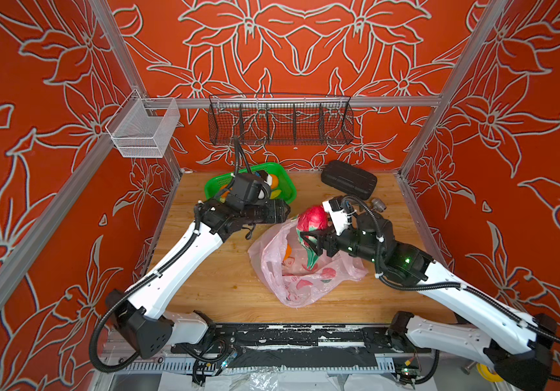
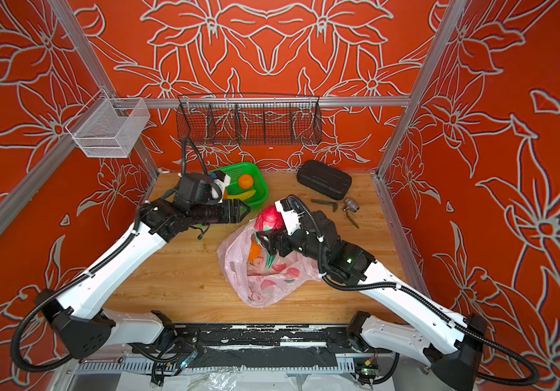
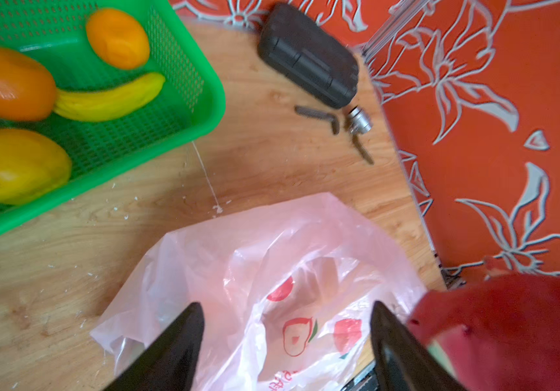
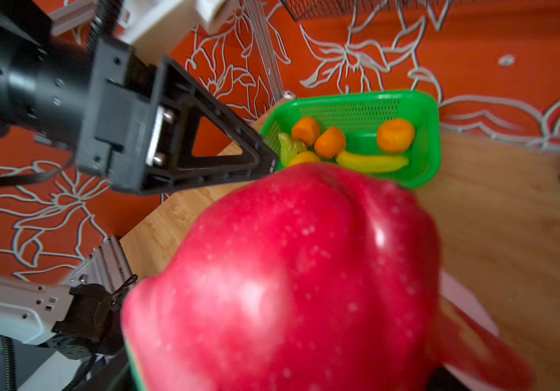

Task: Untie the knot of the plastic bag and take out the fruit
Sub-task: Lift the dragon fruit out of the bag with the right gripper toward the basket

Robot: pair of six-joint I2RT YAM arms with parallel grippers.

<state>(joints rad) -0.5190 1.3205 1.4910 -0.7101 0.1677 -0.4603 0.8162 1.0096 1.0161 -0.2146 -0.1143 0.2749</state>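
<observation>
So, R gripper [image 1: 310, 242] clamped on dragon fruit [image 1: 312, 216], held above plastic bag [image 1: 292, 281] prob. to clear it toward green basket [image 3: 216, 111]; L gripper [image 3: 287, 304] jaws apart, empty.

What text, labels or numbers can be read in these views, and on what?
Plastic bag: red printed characters beside its fruit pictures, too blurred in the left wrist view and too small in both top views to read.
Black case: no legible marking.
Green basket and dragon fruit: no text.
Nothing else carries readable text.
</observation>
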